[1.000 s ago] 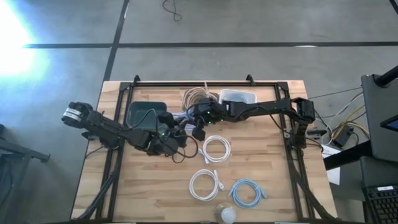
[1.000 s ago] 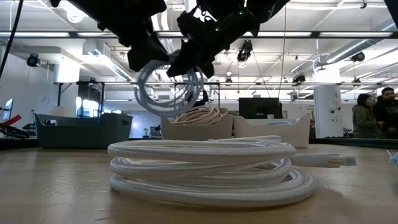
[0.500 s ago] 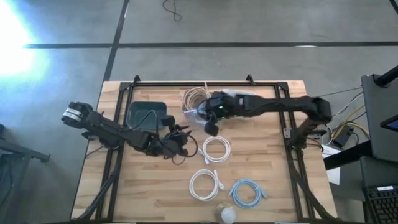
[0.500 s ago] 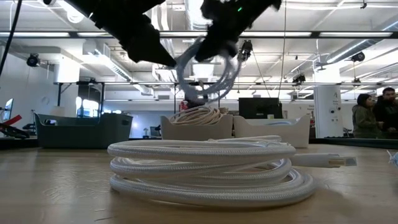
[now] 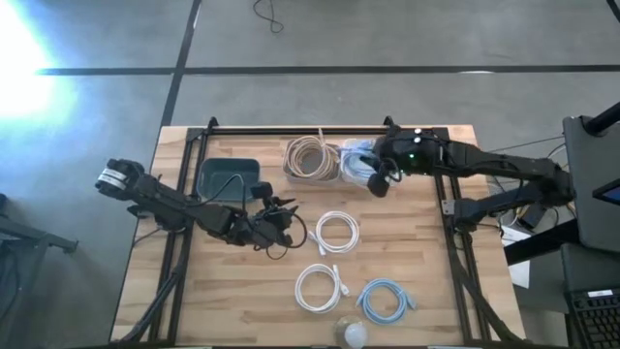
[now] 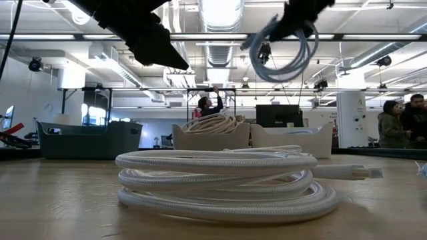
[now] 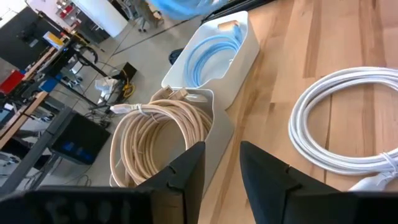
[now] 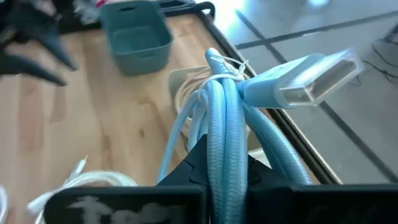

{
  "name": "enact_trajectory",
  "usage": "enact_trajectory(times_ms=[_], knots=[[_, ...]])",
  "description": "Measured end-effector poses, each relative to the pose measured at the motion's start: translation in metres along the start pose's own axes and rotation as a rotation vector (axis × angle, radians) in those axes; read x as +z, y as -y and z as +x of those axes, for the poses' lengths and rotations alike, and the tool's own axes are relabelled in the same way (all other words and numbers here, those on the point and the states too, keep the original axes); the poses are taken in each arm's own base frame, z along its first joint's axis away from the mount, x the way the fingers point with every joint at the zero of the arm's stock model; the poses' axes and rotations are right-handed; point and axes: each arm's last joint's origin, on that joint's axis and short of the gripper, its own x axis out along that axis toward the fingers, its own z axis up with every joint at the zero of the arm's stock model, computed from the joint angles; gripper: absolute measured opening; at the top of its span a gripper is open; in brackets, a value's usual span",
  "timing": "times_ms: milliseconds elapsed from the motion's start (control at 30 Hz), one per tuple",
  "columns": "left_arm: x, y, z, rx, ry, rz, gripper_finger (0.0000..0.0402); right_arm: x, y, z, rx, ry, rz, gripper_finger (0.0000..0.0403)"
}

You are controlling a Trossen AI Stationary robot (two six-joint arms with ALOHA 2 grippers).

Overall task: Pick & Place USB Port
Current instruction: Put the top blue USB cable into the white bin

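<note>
Wooden surface (image 5: 417, 262) carries sorted cables. Right gripper (image 5: 380, 179), jaws clamped on the blue cable (image 6: 283, 50), hangs it over the white bin (image 5: 351, 148) at the far edge; left gripper (image 5: 281, 225) waits mid-surface, jaws parted, empty.

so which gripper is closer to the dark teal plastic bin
Left. The left gripper sits just beside the dark teal plastic bin, toward the table's middle. The right gripper, shut on a light blue coiled cable, is well across the table.
</note>
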Motion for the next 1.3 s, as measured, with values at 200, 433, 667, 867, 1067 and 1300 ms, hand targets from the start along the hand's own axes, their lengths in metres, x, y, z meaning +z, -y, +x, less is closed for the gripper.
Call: enact_trajectory(times_ms=[200, 433, 667, 867, 1067, 1300], knots=[[0.000, -0.002, 0.002, 0.008, -0.001, 0.030, 0.0121, -0.043, 0.035, 0.021, -0.097, 0.068, 0.155, 0.0009], [0.001, -0.002, 0.002, 0.008, 0.003, 0.024, 0.0122, -0.091, 0.076, 0.059, -0.090, 0.051, 0.319, 0.0008], [0.001, -0.002, 0.002, 0.009, 0.004, -0.001, 0.0122, -0.119, 0.092, 0.077, -0.136, -0.048, 0.392, 0.0008], [0.001, -0.002, 0.002, 0.010, 0.004, -0.022, 0.0122, -0.118, 0.093, 0.083, -0.151, -0.049, 0.402, 0.0008], [0.001, -0.002, 0.003, 0.010, 0.004, -0.036, 0.0122, -0.116, 0.099, 0.086, -0.318, -0.055, 0.319, 0.0008], [0.001, -0.002, 0.002, 0.010, 0.004, -0.038, 0.0122, -0.132, 0.103, 0.104, -0.350, -0.158, 0.376, 0.0008]])
